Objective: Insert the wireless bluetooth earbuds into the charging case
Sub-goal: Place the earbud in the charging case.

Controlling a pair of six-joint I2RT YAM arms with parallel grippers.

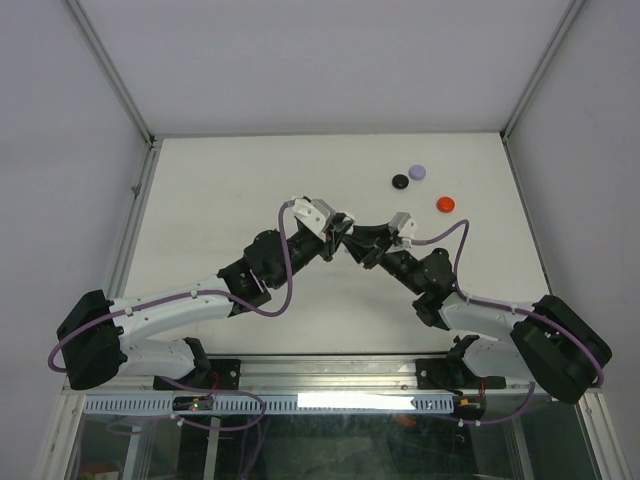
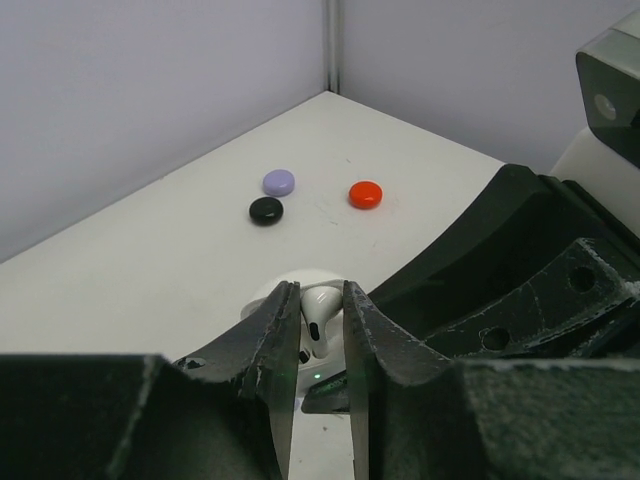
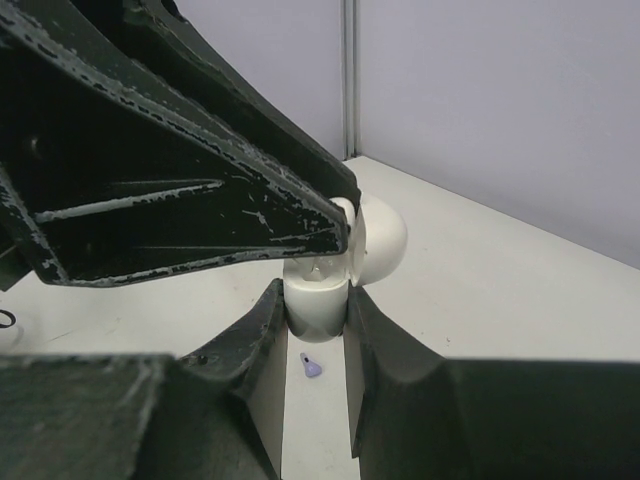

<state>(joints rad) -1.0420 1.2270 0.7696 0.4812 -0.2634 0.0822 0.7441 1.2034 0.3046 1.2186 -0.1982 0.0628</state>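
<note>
between left fingertips (image 2: 268, 352) — stemmed white earbud (image 2: 320, 310)

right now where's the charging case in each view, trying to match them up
top external: partly visible, a white edge showing where the left gripper meets the right gripper.
left wrist: the charging case is low centre, just behind the held white earbud.
right wrist: centre, clamped in the right gripper, lid open.
shared landmark: the left gripper, in all three.
</note>
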